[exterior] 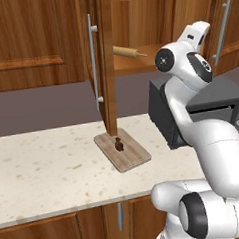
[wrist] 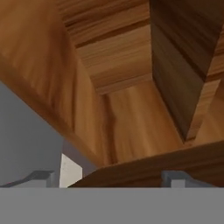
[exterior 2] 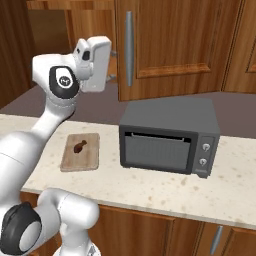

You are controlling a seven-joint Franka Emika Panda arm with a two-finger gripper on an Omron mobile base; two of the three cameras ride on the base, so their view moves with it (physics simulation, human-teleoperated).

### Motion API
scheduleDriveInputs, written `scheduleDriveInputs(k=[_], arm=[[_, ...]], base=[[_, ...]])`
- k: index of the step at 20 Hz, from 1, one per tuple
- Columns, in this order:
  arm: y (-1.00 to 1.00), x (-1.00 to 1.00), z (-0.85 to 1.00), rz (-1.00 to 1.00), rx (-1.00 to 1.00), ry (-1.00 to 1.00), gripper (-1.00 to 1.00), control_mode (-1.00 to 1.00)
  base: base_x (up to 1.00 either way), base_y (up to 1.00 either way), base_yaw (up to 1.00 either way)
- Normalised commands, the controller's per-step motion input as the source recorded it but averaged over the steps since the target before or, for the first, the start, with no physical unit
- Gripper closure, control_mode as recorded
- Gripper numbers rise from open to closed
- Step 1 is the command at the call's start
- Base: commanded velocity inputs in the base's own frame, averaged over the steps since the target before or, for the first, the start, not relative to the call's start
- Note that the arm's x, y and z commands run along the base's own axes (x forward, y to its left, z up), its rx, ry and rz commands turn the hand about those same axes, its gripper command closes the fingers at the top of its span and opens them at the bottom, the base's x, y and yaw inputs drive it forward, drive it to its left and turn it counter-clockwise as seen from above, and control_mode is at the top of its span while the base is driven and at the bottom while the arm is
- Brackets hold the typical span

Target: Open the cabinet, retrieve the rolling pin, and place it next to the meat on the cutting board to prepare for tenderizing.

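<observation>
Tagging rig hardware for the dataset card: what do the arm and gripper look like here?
The arm has glossy white rounded shells and dark grey joint bands, a wrist joint capped by a round dark disc with a small white mark. Its hand is a white boxy block. The gripper has two small grey fingertips. No cables visible.

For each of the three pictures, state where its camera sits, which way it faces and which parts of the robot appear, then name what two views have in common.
Left base view: behind the arm's left, facing the open cabinet, rolling pin, cutting board; arm at right.
Right base view: behind its right, facing the oven and board; arm at left.
Hand view: on the hand, looking into the cabinet; gripper open, finger tips at the bottom.
Shared by both base views: meat, board, oven.
</observation>
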Motion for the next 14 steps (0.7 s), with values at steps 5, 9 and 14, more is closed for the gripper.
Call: scheduleDriveInputs(k=[5, 9, 14], arm=[[-0.55, -0.55, 0.00, -0.16, 0.00, 0.01, -1.00, -1.00], [-0.58, -0.72, 0.00, -0.18, 0.00, 0.00, -1.00, -1.00], [-0.83, -0.66, -0.02, -0.16, 0.00, 0.00, -1.00, -1.00]], base=[[0.00, 0.00, 0.00], [0.00, 0.00, 0.00], [0.00, 0.00, 0.00]])
